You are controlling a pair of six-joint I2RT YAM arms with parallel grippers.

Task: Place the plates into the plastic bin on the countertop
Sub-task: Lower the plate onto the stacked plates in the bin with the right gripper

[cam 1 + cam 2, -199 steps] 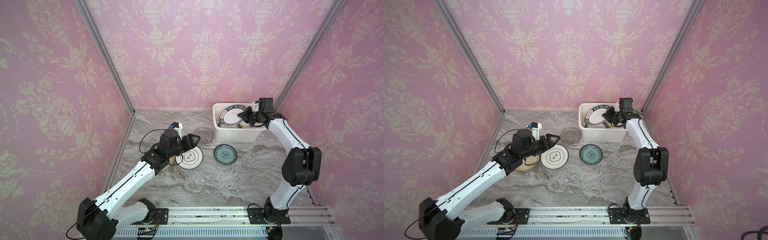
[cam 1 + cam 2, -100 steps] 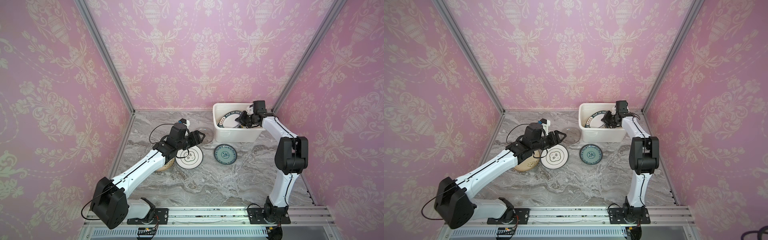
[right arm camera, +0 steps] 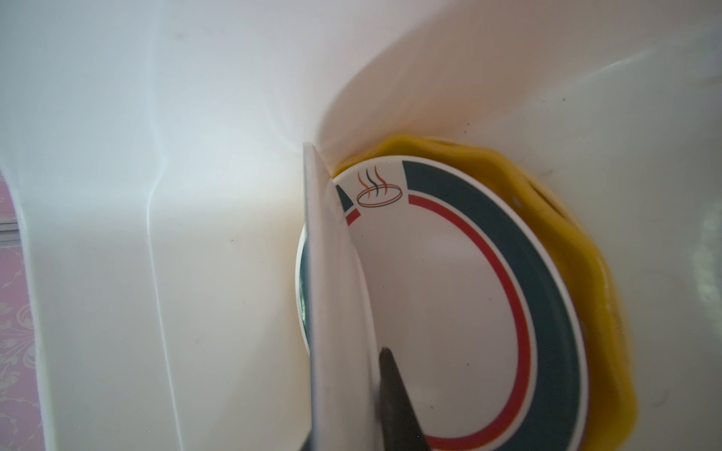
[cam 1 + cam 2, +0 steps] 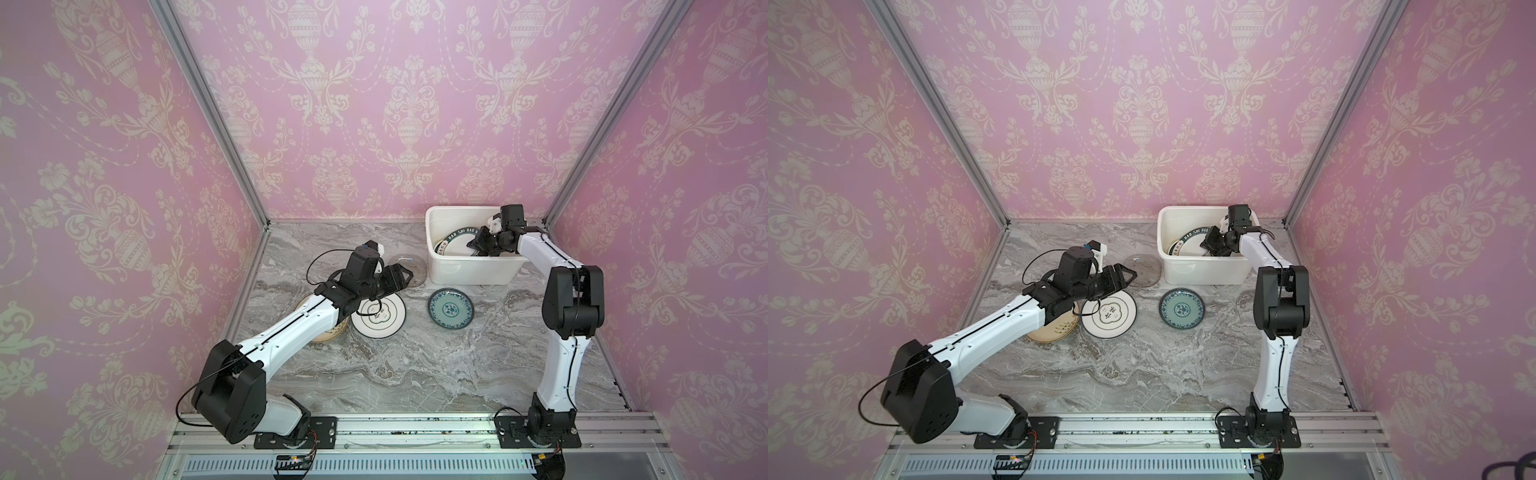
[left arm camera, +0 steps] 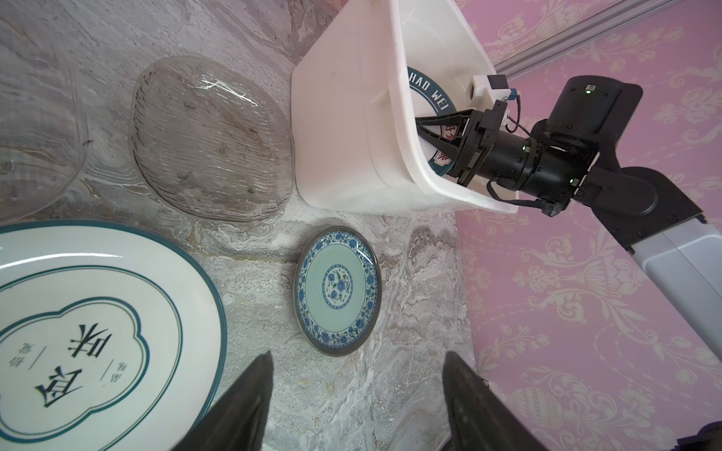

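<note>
The white plastic bin (image 4: 473, 272) (image 4: 1204, 274) stands at the back right of the countertop (image 4: 415, 365). My right gripper (image 4: 478, 245) (image 4: 1208, 243) (image 3: 351, 363) reaches inside it, shut on the rim of a tilted white dark-rimmed lettered plate (image 4: 455, 243) (image 3: 332, 293). Under it lie a red-ringed plate (image 3: 449, 293) and a yellow scalloped plate (image 3: 586, 273). My left gripper (image 4: 405, 276) (image 5: 357, 355) hovers open and empty between a teal-rimmed white plate (image 4: 380, 318) (image 5: 97, 332) and a clear glass plate (image 4: 417, 266) (image 5: 211, 140). A teal patterned plate (image 4: 450, 308) (image 5: 338, 291) lies in front of the bin.
A cream plate (image 4: 328, 334) lies partly under my left forearm. A second clear glass plate (image 5: 35, 156) shows in the left wrist view. Pink patterned walls close in the back and both sides. A slotted aluminium rail (image 4: 415, 432) runs along the front.
My right gripper has lowered the lettered plate down into the bin. My left gripper has come down a little and moved slightly to the right, over the teal-rimmed white plate towards the glass plate.
</note>
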